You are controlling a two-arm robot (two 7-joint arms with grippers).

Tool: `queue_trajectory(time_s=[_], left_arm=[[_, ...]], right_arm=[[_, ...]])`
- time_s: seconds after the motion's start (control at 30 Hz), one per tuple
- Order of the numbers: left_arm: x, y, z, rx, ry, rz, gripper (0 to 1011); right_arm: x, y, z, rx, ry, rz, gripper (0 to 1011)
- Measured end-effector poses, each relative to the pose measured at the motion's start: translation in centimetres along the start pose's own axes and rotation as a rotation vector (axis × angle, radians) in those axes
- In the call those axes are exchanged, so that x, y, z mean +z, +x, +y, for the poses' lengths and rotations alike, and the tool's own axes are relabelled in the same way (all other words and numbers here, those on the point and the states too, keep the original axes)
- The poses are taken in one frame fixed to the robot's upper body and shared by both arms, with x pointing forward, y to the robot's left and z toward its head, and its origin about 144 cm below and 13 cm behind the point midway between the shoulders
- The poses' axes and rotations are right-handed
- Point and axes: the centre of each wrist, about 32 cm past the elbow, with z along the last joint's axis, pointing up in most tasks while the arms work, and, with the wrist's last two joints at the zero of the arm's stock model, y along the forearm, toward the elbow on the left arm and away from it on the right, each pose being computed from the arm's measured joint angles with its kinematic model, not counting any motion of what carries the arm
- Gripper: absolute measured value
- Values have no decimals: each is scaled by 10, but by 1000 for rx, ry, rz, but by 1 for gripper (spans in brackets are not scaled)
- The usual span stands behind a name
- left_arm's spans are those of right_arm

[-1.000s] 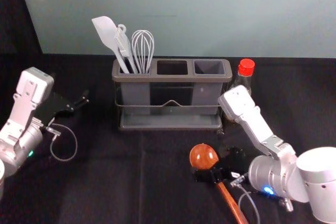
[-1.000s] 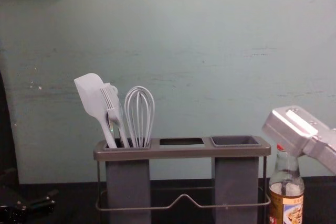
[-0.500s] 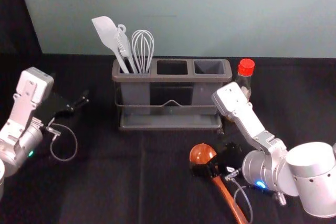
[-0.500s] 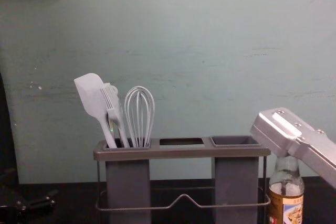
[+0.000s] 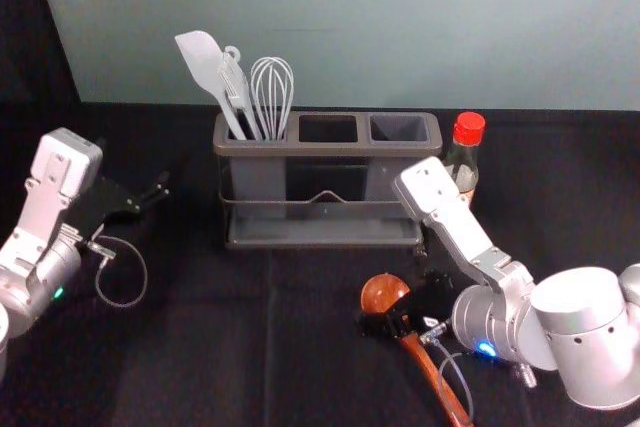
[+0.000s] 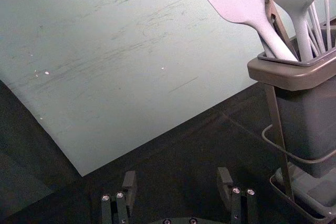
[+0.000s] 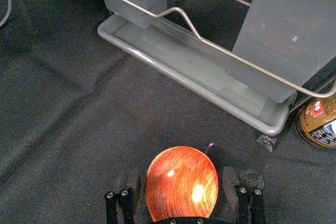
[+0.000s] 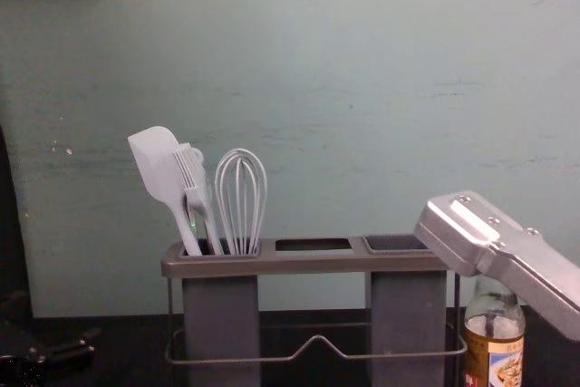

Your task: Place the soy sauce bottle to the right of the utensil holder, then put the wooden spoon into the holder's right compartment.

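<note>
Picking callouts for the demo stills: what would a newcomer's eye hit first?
Probably the glossy orange-brown wooden spoon in front of the grey plastic utensil holder, its bowl between the right pincer's open fingers. Next, the clear glass soy sauce bottle, red-capped, standing right of the holder. Then the pale spatula, brush and whisk rising from the holder's left compartment.

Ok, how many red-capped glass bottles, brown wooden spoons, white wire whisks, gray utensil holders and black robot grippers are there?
Bottle: 1
Spoon: 1
Whisk: 1
Holder: 1
Grippers: 2 (left gripper, left of the holder; right gripper, at the spoon)
Total: 6
</note>
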Motion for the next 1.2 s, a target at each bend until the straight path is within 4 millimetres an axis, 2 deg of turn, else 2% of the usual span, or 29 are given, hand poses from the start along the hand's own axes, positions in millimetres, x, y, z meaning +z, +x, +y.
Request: queue_trajectory(time_s=[1.0,1.13,1.2], left_arm=[[0,0,0,0,0,0,1005],[0,0,0,0,0,0,1005],[0,0,0,0,0,0,1005]], right_arm=[[-2,-3,3,-12,-10,-14,1003],[-2,-3,3,-12,-6,-9,967],[-3,-3,3,-11,-6,-6,915]])
